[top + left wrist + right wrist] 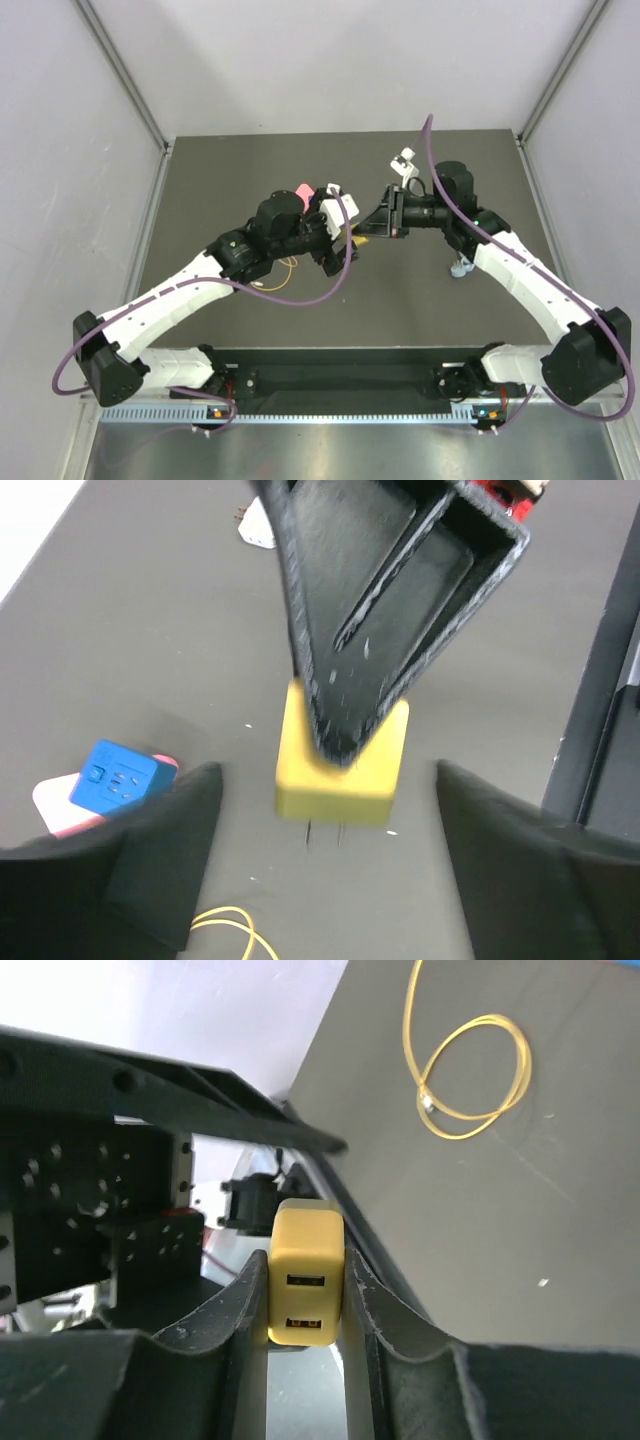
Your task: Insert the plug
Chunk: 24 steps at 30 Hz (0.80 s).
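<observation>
The plug [305, 1275] is a yellow charger block with two USB ports on one face and two metal prongs on the other. My right gripper [305, 1312] is shut on it, one finger flat on each side. In the left wrist view the plug [342, 770] hangs above the dark table, prongs toward the camera, pinched at its far end by the right gripper's black fingers [390, 610]. My left gripper [325, 855] is open, its fingers well apart on either side of the plug and not touching it. In the top view both grippers meet at mid-table around the plug [358, 238].
A blue block [118, 772] lies on a pink and white piece [55, 805] to the left. A loose yellow cable [465, 1060] is coiled on the table. A white camera mount is on the right arm. A small grey object [460, 268] sits near the right arm.
</observation>
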{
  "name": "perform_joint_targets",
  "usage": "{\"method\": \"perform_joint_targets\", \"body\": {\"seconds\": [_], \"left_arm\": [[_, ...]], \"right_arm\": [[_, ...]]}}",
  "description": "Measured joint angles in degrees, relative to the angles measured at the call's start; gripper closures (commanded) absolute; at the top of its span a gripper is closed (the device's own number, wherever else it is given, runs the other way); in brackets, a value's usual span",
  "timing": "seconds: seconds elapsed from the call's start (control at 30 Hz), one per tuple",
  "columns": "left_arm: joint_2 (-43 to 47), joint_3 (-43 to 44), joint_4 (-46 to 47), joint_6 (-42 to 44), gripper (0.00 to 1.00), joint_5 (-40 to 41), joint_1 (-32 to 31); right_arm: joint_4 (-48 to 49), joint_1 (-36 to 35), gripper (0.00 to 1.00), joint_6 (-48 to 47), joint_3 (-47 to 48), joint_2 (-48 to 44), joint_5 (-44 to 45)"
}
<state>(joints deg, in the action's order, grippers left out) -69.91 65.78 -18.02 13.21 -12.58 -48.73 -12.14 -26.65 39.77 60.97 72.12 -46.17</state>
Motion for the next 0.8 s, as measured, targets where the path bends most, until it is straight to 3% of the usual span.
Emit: {"method": "perform_joint_targets", "body": {"seconds": [0.23, 0.37, 0.57, 0.8], "left_arm": [[0.68, 0.0, -0.22, -0.61, 0.01, -0.02, 0.11], [1.84, 0.0, -0.22, -0.66, 0.01, 1.92, 0.11], [1.77, -0.15, -0.92, -1.77, 0.01, 12.37, -0.02], [4.2, -5.18, -0.33, -3.26, 0.01, 16.02, -0.31]], "right_arm": [[-5.03, 11.85, 1.0, -4.07, -0.59, -2.16, 5.92], [-13.07, 18.95, 1.0, -8.35, -0.11, -2.19, 20.48], [-22.25, 24.24, 1.0, -12.04, 3.8, 1.4, 43.06], [-24.33, 26.53, 1.0, -20.15, 9.4, 10.64, 56.37]]}}
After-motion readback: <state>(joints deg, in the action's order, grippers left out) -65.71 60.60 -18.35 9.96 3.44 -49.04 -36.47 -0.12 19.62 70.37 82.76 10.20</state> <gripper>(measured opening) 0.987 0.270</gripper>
